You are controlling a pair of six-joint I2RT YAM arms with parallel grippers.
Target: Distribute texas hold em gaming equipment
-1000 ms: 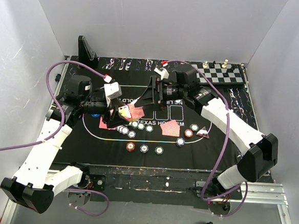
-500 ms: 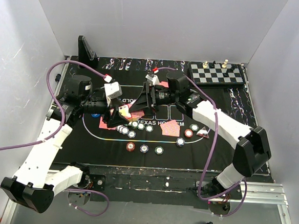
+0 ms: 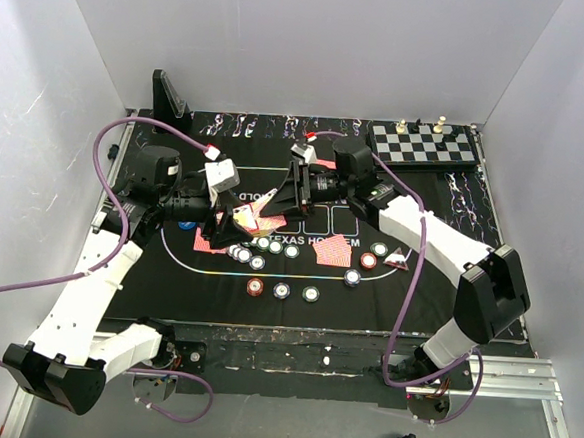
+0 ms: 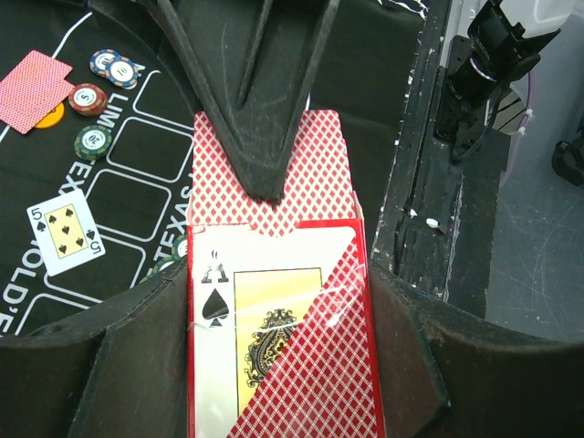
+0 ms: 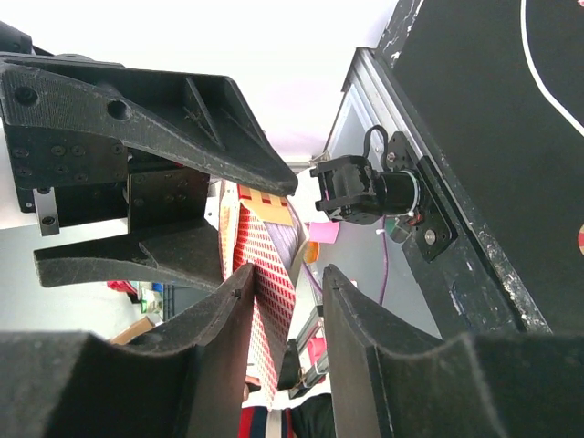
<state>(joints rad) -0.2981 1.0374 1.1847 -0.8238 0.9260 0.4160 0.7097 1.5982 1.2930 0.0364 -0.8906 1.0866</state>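
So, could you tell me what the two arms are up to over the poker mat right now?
The left arm's fingers hold a boxed deck of red-backed cards above the black mat. The right arm's fingers straddle the top card sticking out of the box, not yet pinched shut, apparently to draw it. Several dealt cards and poker chips lie on the mat.

The left gripper (image 4: 274, 306) is clamped on a card deck (image 4: 292, 365); the right gripper (image 5: 285, 278) is set tip to tip before it, jaws parted astride the deck's edge.
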